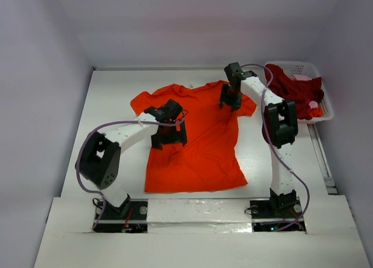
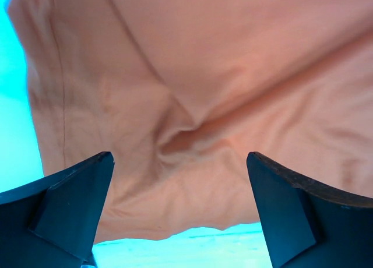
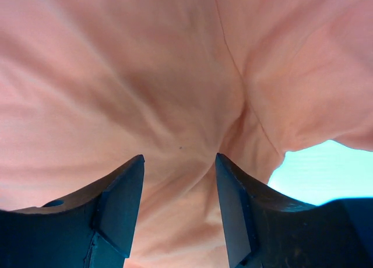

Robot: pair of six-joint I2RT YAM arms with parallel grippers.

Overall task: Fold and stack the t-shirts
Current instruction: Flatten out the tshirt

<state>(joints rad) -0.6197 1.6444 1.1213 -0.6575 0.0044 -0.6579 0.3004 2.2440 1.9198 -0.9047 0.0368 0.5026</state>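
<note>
A bright orange-red t-shirt (image 1: 198,137) lies spread flat on the white table, collar toward the far side. My left gripper (image 1: 169,131) hovers over its left chest area, open. In the left wrist view the left gripper (image 2: 180,163) has its fingers wide apart above a small pinched wrinkle (image 2: 180,137) near the shirt's edge. My right gripper (image 1: 229,99) is over the right shoulder by the sleeve. In the right wrist view the right gripper (image 3: 179,163) is open, its jaws apart over a cloth ridge. A dark crimson t-shirt (image 1: 294,87) lies bunched in the basket.
The white lattice basket (image 1: 326,102) stands at the far right edge, with a bit of pink cloth (image 1: 303,77) beside the crimson shirt. White walls close in the table on the left, back and right. A raised ledge (image 1: 198,212) runs along the near edge between the arm bases.
</note>
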